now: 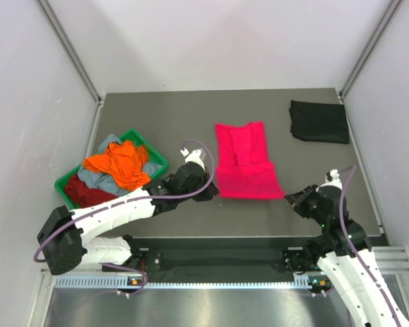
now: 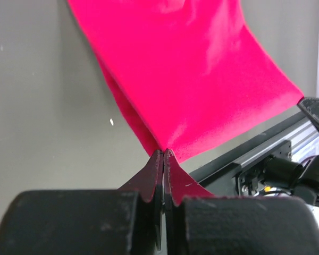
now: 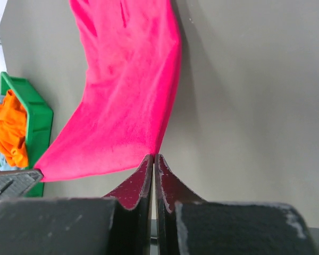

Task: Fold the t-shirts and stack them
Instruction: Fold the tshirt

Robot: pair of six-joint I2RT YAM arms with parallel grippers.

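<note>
The left gripper (image 2: 164,153) is pinched tight on the near-left corner of the pink-red t-shirt (image 1: 244,163), and the right gripper (image 3: 153,156) clamps its near-right corner. From both, the shirt's long axis runs straight away across the table (image 1: 163,116) (neither arm is nearer), so the fold likely goes forward.

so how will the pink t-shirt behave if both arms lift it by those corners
Probably floppy: the pink t-shirt drapes and creases between the left end effector and right end effector. It looks thin and light, so it should lift easily, likely sagging in the middle. Pinched only at its corners, it could slip out if tugged hard.
</note>
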